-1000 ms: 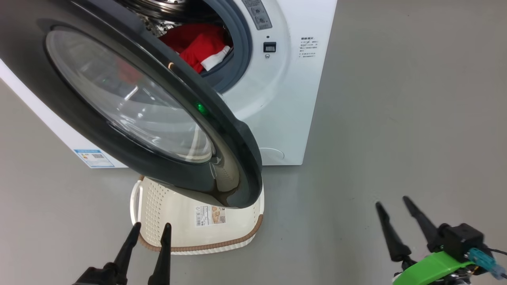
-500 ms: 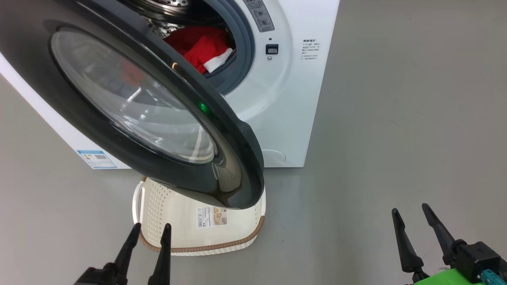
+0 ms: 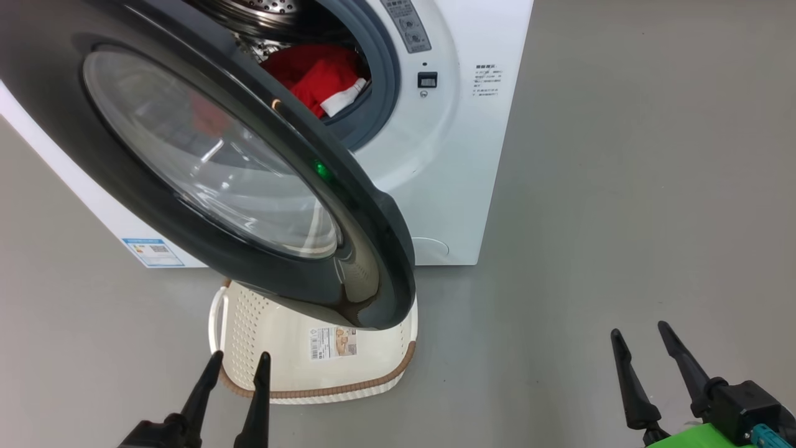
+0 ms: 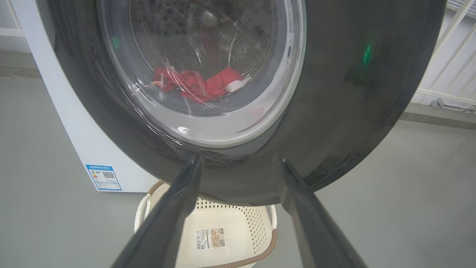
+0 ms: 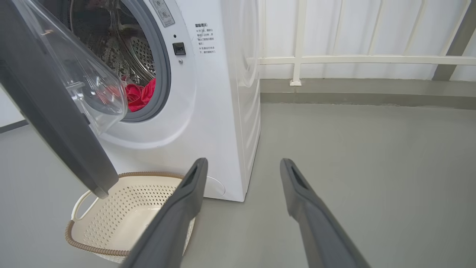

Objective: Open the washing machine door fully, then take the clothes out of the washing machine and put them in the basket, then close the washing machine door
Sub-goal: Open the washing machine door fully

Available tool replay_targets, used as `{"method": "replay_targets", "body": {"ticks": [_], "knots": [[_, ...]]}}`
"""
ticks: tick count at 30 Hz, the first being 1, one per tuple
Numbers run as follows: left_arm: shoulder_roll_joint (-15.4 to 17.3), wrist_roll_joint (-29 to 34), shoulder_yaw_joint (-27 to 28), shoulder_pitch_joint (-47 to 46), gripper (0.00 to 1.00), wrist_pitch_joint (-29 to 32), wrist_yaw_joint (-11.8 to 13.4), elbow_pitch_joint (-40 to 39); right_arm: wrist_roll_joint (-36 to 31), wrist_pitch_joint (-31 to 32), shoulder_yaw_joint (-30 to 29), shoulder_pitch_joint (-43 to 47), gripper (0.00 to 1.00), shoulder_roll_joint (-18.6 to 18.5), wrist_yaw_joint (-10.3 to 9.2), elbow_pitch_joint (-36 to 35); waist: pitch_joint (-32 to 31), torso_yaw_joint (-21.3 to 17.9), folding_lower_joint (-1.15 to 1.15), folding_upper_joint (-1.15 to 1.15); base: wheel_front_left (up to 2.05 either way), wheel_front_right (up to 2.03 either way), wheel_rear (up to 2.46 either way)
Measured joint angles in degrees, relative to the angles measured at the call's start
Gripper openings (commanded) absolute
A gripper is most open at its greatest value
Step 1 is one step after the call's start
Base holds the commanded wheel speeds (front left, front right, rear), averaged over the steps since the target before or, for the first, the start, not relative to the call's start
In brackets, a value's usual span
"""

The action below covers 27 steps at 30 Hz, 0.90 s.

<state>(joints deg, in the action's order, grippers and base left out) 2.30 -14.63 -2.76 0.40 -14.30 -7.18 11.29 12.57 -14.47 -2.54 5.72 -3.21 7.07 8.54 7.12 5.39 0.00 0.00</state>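
The washing machine [image 3: 448, 155] [image 5: 219, 93] stands ahead with its black-rimmed door [image 3: 205, 162] [image 4: 334, 93] [image 5: 48, 111] swung partly open over the basket [image 3: 292, 367] [image 4: 223, 238] [image 5: 122, 216] on the floor. Red clothes [image 3: 314, 71] [image 4: 197, 83] [image 5: 139, 95] with white trim lie in the drum. My left gripper [image 3: 239, 364] [image 4: 238, 162] is open and empty, low in front of the door's lower rim and the basket's near edge. Away to the right of the machine, my right gripper [image 3: 640, 333] [image 5: 243, 163] hangs open and empty above bare floor.
Grey floor [image 3: 622, 218] spreads wide to the right of the washer. A white railing [image 5: 353, 59] runs along the wall behind. A blue label [image 3: 152, 252] marks the washer's left side near the floor.
The head view has shifted slightly, so the washer and basket sit a little lower. My right gripper has drawn back toward the lower right corner. The door stands as before.
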Motion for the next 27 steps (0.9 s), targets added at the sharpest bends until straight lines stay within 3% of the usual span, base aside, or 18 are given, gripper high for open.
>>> {"method": "replay_targets", "body": {"ticks": [2, 3, 5, 9, 20, 24, 26, 27], "knots": [[0.0, 0.0, -0.1, 0.0, 1.00, 0.0, 0.0, 0.0, 0.8, 0.0, 0.4, 0.0, 1.00, 0.1, 0.00, 0.0, 0.0, 0.1, 0.00, 0.00, 0.00, 0.00, 0.00], [0.0, 0.0, -0.1, 0.0, 1.00, 0.0, 0.0, 0.0, 2.1, 0.0, 0.8, 0.0, 0.76, 0.1, 0.00, 0.0, 0.0, 0.1, 0.00, 0.00, 0.00, 0.00, 0.00], [0.0, 0.0, -0.2, 0.2, 1.00, 0.0, 0.0, 0.0, 3.7, 0.0, 1.9, -0.1, 0.00, 0.1, 0.00, -0.1, -0.1, 0.2, 0.00, 0.00, 0.00, 0.00, 0.00], [0.0, 0.0, -0.5, 0.9, 1.00, 0.0, 0.0, 0.0, 7.9, 0.0, 3.7, -1.4, 0.00, 0.2, 0.00, -0.4, -0.1, 0.4, 0.00, 0.00, 0.00, 0.00, 0.00], [0.0, -0.1, -1.3, 0.9, 1.00, 0.0, 0.0, 0.0, 31.2, -0.2, 11.8, -13.5, 0.00, -1.0, 0.00, -3.6, -0.2, 1.8, 0.00, 0.00, 0.00, 0.00, 0.00], [0.0, -0.3, -2.1, 0.9, 1.00, 0.0, 0.0, 0.1, 44.9, -0.2, 18.7, -18.3, 0.00, -3.8, -0.01, -2.8, 0.0, 2.8, 0.00, 0.00, 0.00, 0.00, 0.00], [0.0, -0.6, -2.5, 0.9, 1.00, 0.0, 0.0, 0.1, 53.5, 0.0, 23.2, -20.9, 0.00, -5.9, -0.01, -2.8, 0.3, 3.3, 0.00, 0.00, 0.00, 0.00, 0.00], [0.0, -0.6, -2.7, 0.8, 1.00, 0.0, 0.0, 0.0, 61.1, 2.2, 25.9, -23.6, 0.00, -7.7, -0.01, -3.0, 0.7, 3.8, 0.00, 0.00, 0.00, 0.00, 0.00]]}}
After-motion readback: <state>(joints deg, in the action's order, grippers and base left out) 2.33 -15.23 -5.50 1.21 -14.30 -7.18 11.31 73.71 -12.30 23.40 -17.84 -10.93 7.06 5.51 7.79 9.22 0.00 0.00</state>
